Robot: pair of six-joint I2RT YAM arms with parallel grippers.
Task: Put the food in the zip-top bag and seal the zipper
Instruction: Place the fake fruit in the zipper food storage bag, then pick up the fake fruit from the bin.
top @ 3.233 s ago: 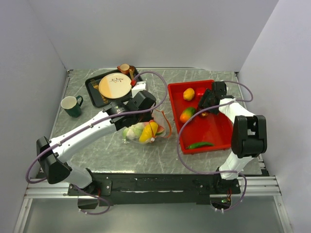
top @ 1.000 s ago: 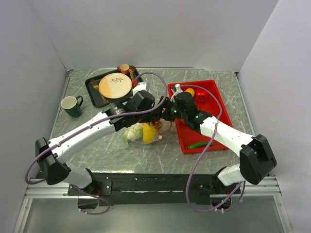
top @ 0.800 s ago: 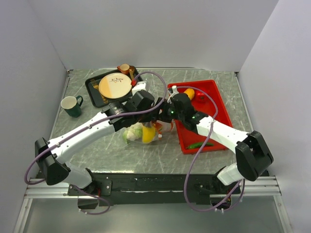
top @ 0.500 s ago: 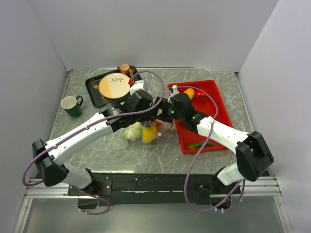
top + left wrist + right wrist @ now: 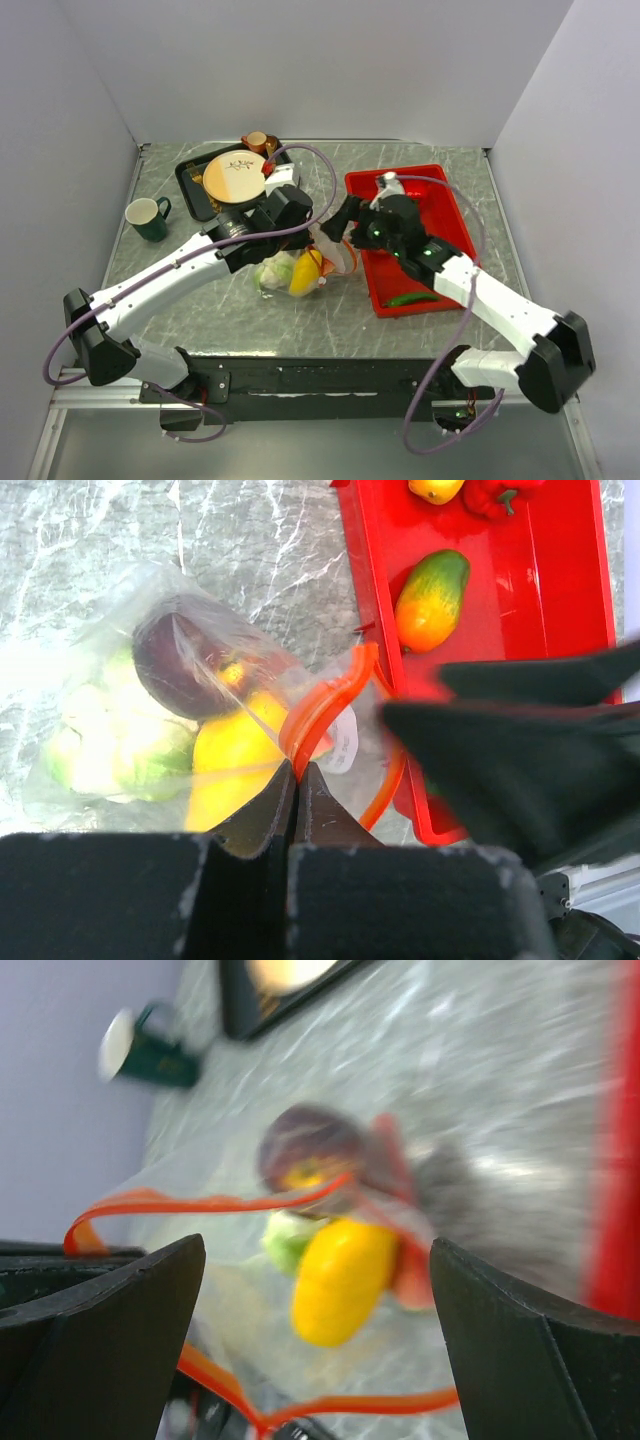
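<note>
**Q:** What surrounds it?
**A:** A red tray (image 5: 452,212) by the right edge holds a green chili (image 5: 410,298). A beige plate (image 5: 236,177) sits far-left and a green mug (image 5: 150,217) is at the left edge.

**Q:** And the zip-top bag (image 5: 295,270)?
**A:** Mid-worktop. The left gripper (image 5: 293,785) is pinched tight on its mouth film, and the right gripper (image 5: 317,1250) is spread wide and empty over the zipper (image 5: 310,705).

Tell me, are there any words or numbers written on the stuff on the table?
No words or numbers can be read in any view.
On the beige plate: a small dark mark near its far edge, too small to read.
On the zip-top bag: a white patch beside the zipper, too blurred to tell if it carries any text.
</note>
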